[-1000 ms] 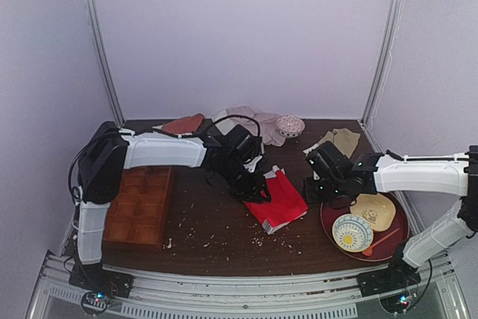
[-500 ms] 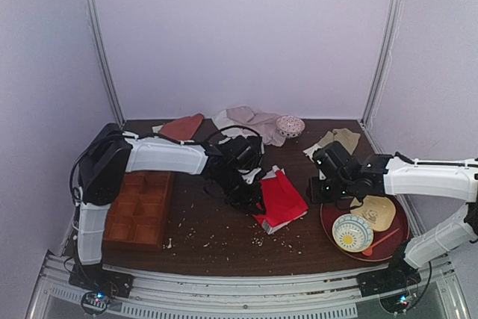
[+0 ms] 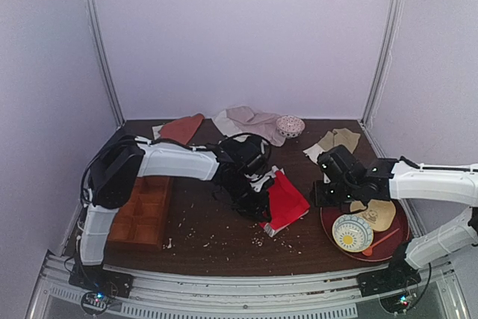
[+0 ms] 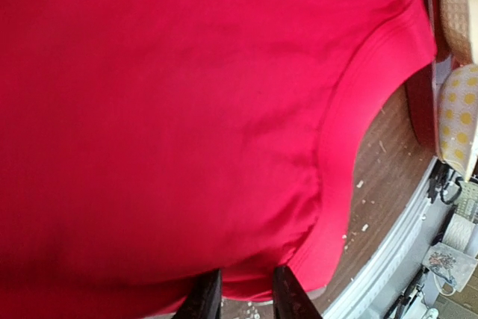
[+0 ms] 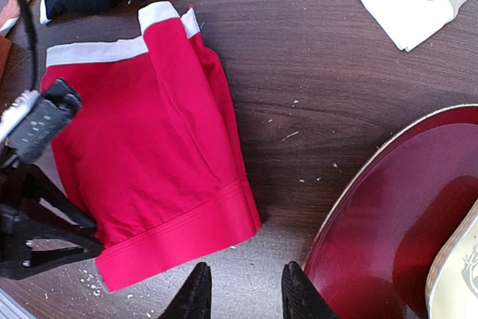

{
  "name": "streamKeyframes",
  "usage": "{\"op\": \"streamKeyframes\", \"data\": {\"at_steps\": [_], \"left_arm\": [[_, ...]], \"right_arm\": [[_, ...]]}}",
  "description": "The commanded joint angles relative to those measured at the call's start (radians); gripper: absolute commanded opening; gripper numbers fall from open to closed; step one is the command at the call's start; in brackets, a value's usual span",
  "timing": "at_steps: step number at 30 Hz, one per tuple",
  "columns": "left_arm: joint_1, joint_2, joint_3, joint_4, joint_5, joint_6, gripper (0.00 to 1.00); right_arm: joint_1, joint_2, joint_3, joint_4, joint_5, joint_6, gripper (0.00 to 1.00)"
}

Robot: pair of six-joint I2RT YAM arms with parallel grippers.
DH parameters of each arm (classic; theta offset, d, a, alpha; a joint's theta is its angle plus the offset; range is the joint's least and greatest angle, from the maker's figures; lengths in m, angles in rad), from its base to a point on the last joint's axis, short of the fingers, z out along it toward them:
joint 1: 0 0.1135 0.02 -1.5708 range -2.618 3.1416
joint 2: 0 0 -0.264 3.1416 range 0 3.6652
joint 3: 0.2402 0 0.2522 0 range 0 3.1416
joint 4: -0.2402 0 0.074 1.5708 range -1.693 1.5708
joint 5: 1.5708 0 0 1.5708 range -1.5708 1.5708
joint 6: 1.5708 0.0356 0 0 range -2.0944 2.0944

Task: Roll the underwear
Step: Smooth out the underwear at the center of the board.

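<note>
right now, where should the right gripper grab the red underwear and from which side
Probably the thick leg hem, from the right arm's side: it lies flat and free just ahead of the open right gripper, while the left gripper is open at the underwear's far side.
</note>
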Motion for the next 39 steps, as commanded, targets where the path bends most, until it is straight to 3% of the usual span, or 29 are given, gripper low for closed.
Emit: {"op": "streamKeyframes", "data": {"at_steps": [1, 10, 18, 39], "left_arm": [[-0.017, 0.062, 0.067, -0.051, -0.03, 0.031, 0.26], [-0.016, 0.082, 0.141, -0.111, -0.087, 0.032, 0.27], [-0.015, -0.012, 0.178, -0.173, -0.12, 0.043, 0.3], [-0.017, 0.017, 0.113, -0.084, -0.018, 0.029, 0.3]], "right_arm": [[-0.006, -0.032, -0.018, -0.024, -0.003, 0.025, 0.33], [-0.001, -0.04, -0.031, -0.014, -0.028, 0.035, 0.33], [0.0, -0.015, -0.018, -0.002, -0.046, 0.022, 0.33], [-0.041, 0.24, 0.088, 0.068, -0.076, -0.008, 0.34]]}}
